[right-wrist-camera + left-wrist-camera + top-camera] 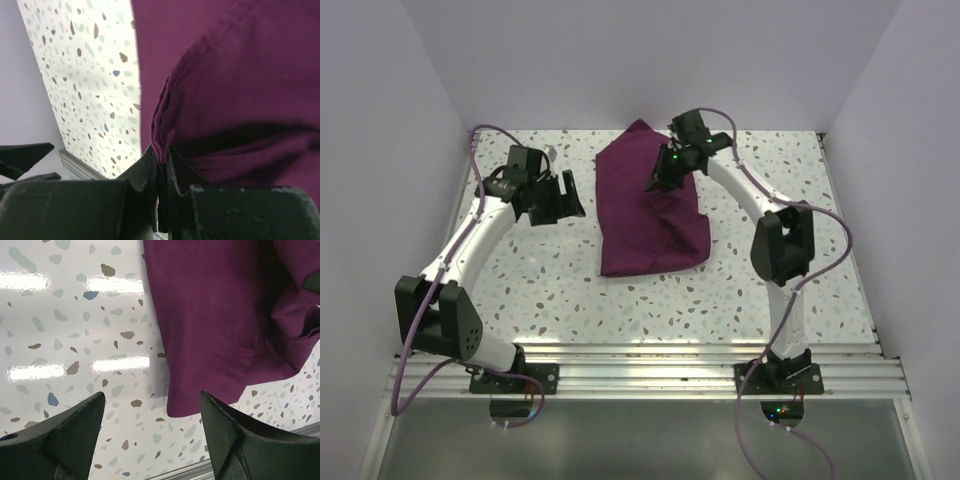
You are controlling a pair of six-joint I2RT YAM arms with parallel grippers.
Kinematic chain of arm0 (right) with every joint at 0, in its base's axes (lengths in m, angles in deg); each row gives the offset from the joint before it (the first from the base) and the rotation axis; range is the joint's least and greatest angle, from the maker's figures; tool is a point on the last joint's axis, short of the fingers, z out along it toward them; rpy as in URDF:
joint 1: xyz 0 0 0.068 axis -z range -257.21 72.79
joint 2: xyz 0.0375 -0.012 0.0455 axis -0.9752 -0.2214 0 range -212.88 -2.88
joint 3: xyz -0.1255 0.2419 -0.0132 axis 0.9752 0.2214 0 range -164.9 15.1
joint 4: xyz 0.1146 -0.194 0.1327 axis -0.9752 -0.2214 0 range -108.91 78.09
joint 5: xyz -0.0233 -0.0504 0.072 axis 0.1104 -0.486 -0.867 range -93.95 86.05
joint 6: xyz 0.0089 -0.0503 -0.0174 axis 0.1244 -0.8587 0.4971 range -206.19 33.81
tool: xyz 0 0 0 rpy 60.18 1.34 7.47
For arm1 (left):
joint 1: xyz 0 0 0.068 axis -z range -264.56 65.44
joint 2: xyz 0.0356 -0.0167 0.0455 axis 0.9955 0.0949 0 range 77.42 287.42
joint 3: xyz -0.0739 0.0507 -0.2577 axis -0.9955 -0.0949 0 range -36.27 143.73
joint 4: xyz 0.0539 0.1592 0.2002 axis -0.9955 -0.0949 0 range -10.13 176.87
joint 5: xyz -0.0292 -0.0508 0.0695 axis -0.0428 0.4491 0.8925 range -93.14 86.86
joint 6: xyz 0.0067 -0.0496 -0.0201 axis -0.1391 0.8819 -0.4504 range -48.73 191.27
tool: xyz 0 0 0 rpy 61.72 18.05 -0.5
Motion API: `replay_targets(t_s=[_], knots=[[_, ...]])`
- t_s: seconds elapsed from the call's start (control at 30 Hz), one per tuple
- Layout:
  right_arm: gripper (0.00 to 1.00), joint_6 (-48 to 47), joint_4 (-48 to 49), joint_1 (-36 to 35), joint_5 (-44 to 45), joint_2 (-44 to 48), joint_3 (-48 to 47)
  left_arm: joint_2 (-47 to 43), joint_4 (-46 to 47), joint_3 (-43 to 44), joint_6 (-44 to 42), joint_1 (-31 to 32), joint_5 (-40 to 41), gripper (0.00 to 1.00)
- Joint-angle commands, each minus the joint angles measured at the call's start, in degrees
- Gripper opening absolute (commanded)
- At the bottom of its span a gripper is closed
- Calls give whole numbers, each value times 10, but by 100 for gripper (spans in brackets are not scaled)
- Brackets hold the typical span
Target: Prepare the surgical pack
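Note:
The surgical pack's maroon cloth [648,205] lies folded and rumpled at the middle of the table; it also shows in the left wrist view [220,315] and the right wrist view [240,80]. My right gripper [662,178] is shut on a pinched fold of the cloth [162,145], lifting it above the bundle. My left gripper [560,195] is open and empty, left of the cloth's left edge; its fingers [65,440] frame the cloth's near corner. The tray, instruments and gauze are hidden or out of view.
The speckled tabletop [520,290] is bounded by white walls at left, back and right. A metal rail [650,360] runs along the near edge, holding both arm bases.

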Motion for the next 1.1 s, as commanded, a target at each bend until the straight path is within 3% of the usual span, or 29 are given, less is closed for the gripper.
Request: replay_targets(t_s=[0.0,0.2,0.33,0.53,0.73,1.0,1.07], knots=[[0,-21,22,88,28,113,97,-7,8,13,-5,-5,-14,80],[0,-80,4,212,66,155,154,16,18,19,-1,-4,-41,80],[0,-106,10,278,142,174,216,21,18,22,-3,-4,-48,80],[0,-122,16,333,237,151,250,24,11,23,-9,-5,-56,80],[1,-126,-8,384,271,141,288,29,19,26,-31,11,-107,78],[14,-143,-21,406,265,114,301,77,59,65,-13,123,-130,69],[30,-146,-26,406,266,115,314,101,69,88,-3,157,-136,66]])
